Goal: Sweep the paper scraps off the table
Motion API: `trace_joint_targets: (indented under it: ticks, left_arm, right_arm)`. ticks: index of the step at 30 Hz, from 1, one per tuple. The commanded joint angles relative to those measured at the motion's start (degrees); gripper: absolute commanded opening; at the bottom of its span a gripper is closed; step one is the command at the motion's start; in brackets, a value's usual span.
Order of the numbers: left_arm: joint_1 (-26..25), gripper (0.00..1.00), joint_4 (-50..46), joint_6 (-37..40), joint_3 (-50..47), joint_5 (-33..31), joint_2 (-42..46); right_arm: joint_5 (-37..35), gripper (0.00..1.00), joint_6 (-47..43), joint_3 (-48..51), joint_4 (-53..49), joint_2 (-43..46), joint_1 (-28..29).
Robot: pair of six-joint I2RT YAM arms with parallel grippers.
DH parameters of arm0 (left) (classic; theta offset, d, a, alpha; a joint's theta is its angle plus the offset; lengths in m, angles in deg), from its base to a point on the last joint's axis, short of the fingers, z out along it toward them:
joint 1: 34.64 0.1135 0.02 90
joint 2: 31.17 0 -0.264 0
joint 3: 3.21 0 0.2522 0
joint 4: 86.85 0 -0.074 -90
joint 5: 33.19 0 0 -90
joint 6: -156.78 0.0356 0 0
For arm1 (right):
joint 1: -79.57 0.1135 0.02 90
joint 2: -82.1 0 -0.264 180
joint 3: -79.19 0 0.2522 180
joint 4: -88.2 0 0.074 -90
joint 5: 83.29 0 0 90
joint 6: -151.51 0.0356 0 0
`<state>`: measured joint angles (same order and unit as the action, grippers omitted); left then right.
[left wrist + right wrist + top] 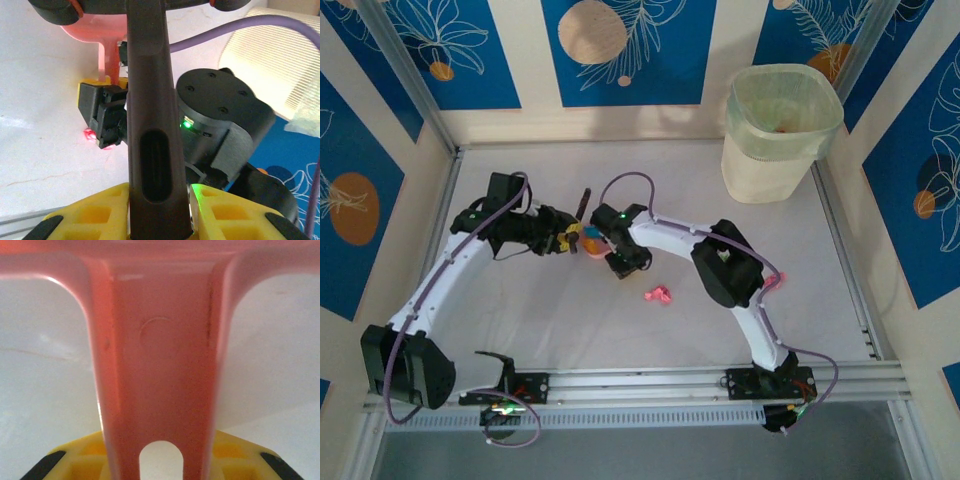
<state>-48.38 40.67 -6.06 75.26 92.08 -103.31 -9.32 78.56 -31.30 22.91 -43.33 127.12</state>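
My left gripper (563, 241) (160, 205) is shut on the handle of the black brush (152, 115), which points up toward the table's middle (585, 205). My right gripper (617, 262) (160, 460) is shut on the handle of the pink dustpan (155, 365) (591, 246); the pan lies between the two grippers. In the left wrist view the dustpan (102, 35) shows past the brush. A pink paper scrap lies on the white table (800, 270) just right of my right gripper. A small red bit (90, 134) lies by the right gripper's fingers.
A pale translucent bin (780, 130) stands at the back right corner. Aluminium rails (640, 380) edge the table at the front and sides. Blue-and-cream patterned walls close it in. The right arm's elbow (725, 262) rises over the table's right half.
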Motion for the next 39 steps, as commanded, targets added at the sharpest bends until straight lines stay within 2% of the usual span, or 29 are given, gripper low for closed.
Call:
trace_joint_targets:
  ticks: [1, 10, 16, 22, 31, 39]
  left_arm:
    - [0.4, 0.00, 7.4, -1.5, -0.7, -0.2, 2.7]
    - [0.8, 0.00, 17.7, -2.3, -2.2, -3.0, 6.1]
    - [1.3, 0.00, 21.4, -4.5, -6.2, -6.1, 8.9]
    - [1.4, 0.00, 22.9, -5.7, -8.1, -5.5, 8.4]
    - [1.4, 0.00, 23.8, -6.1, -8.1, -4.8, 7.5]
    - [1.3, 0.00, 23.9, -6.3, -7.9, -4.0, 7.5]
  right_arm:
    - [-2.5, 0.00, -0.1, 1.0, 0.3, 3.1, -0.9]
    - [-2.4, 0.00, -0.2, -3.1, -4.5, 6.7, -3.2]
    - [-3.0, 0.00, -0.9, -10.6, -12.2, 8.2, -6.0]
    - [-4.4, 0.00, -2.0, -19.0, -18.4, 9.5, -10.1]
    - [-3.8, 0.00, -3.3, -36.0, -28.8, 9.3, -20.4]
    - [-0.9, 0.00, -1.9, -46.8, -31.9, 8.1, -29.8]
